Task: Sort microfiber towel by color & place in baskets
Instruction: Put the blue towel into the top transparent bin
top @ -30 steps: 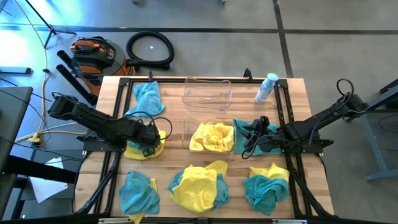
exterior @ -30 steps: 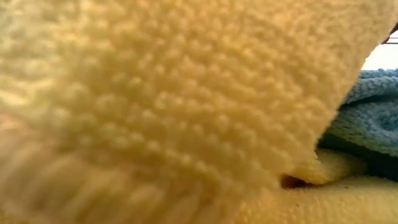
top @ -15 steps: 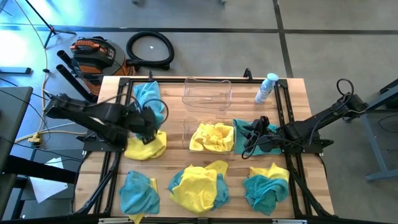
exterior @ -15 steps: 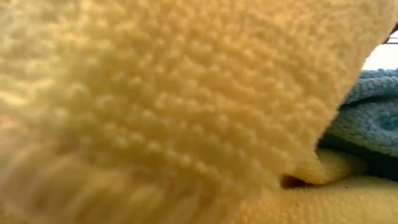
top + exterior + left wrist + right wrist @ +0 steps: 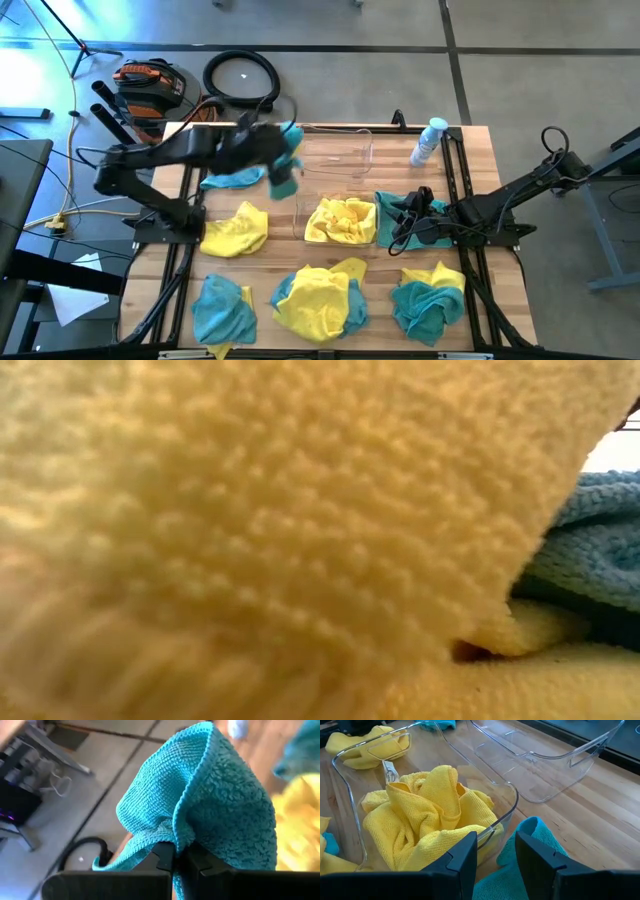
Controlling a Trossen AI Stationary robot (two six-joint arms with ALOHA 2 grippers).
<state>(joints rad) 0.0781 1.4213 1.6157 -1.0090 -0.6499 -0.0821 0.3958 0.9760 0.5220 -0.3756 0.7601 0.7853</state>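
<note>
My left gripper (image 5: 283,158) is shut on a teal towel (image 5: 240,176) and hangs above the table's far left part, beside the empty far basket (image 5: 333,150); its wrist view shows the towel (image 5: 210,805) bunched over the shut fingers (image 5: 176,856). The near basket (image 5: 300,215) holds yellow towels (image 5: 341,220). My right gripper (image 5: 495,852) is open and stands low over another teal towel (image 5: 532,832), right of that basket (image 5: 350,755). In the low view a yellow towel (image 5: 280,510) fills almost everything. My left gripper pinches the teal towel between its two fingers at a gathered fold (image 5: 182,832), several layers thick. The bunched cloth stands up past the fingertips. In the high view it is lifted whole at the gripper, and another teal towel lies at the table's left.
Loose towels lie along the near half: a yellow one (image 5: 235,232) at left, a teal one (image 5: 222,308), a yellow-and-teal heap (image 5: 320,298), a teal-and-yellow heap (image 5: 428,295). A clear bottle with a blue cap (image 5: 428,140) stands at the far right. Bare wood shows around the baskets.
My left gripper has left the yellow towel at the table's left with a teal towel in its grip and swung up and right toward the far basket. The whole towel has lifted. My right arm has kept still.
</note>
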